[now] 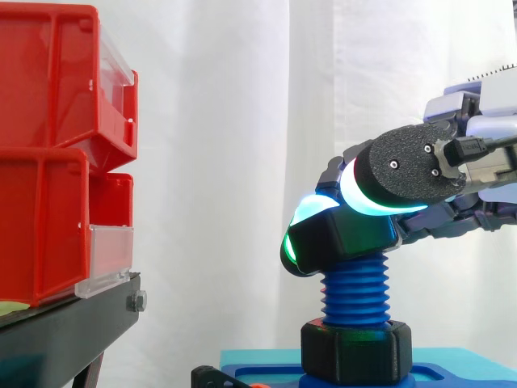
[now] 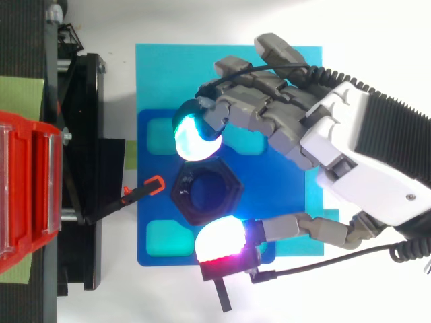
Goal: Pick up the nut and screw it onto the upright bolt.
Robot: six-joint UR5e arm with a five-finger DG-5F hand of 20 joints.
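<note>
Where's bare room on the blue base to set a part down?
Bare: the cyan mat corner beside the black stand, and the blue plate corner below the red-handled clamp in the top view. Crowded: the middle, where the hand pinches the nut on the bolt.

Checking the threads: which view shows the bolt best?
Side view: the bolt stands upright, blue threads bare below the nut pinched in the hand. Top view looks down on the nut, hiding the bolt.
</note>
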